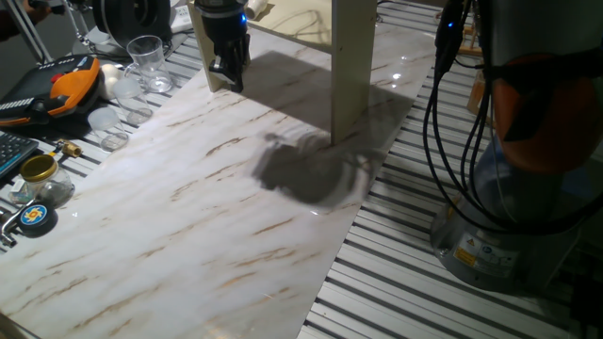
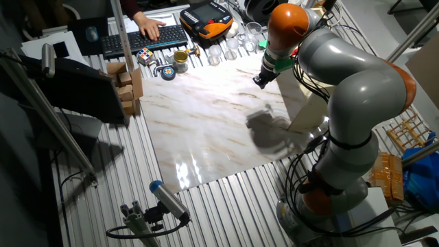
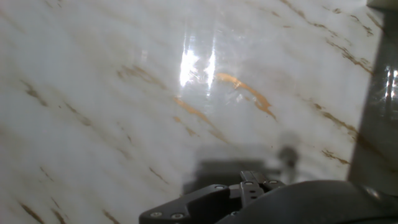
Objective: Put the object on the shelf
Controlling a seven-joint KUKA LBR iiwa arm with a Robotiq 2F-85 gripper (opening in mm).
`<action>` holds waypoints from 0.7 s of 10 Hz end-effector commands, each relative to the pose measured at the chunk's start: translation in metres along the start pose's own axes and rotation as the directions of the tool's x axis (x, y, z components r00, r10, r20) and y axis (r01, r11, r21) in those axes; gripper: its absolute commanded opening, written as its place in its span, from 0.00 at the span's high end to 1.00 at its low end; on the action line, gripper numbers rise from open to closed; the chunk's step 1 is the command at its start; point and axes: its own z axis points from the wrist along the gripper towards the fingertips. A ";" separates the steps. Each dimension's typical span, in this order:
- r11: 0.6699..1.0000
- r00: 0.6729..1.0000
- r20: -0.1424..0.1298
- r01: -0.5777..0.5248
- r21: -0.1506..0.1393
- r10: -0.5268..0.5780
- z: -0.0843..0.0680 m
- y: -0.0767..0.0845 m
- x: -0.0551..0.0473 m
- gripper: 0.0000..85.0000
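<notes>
- Nearest in the one fixed view lies the marble-patterned board (image 1: 188, 235), pale with brown veins, its middle darkened by a broad shadow.
- At the board's left edge sit a brass-lidded jar (image 1: 40, 171) and a round tape measure (image 1: 35, 217) on the slatted table (image 1: 415, 292); further back stand clear glasses (image 1: 148, 58) and an orange-and-black pendant (image 1: 64, 83).
- Mid-depth, a pale beige panel leg of the shelf (image 1: 350, 66) stands upright on the board — only the legs and part of the top board's upper face fall inside this view, the rest being cut off.
- At the far side the gripper (image 1: 229, 73) hangs above the board just beside the shelf's left leg, fingers pointing down. They look close together, with nothing seen between the tips, and they are fully closed.
- The hand view shows only glossy marble below and a dark strip at the right edge; the gripper's black body fills the bottom, fingertips unseen.
- The other fixed view shows the grey-and-orange arm (image 2: 357, 89) arching over the shelf, hiding most of it, and a person's hand (image 2: 147, 27) on a keyboard (image 2: 137, 40) beyond.
- The object — the small white fitting with red cap — cannot be found in any view; where it lies cannot be told.
</notes>
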 end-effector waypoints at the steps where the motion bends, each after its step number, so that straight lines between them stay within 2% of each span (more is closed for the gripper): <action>1: 1.000 1.000 0.004 0.000 0.005 0.000 0.000 0.000 0.000 1.00; 7: 1.000 1.000 0.005 0.003 0.003 -0.003 0.001 -0.002 0.002 1.00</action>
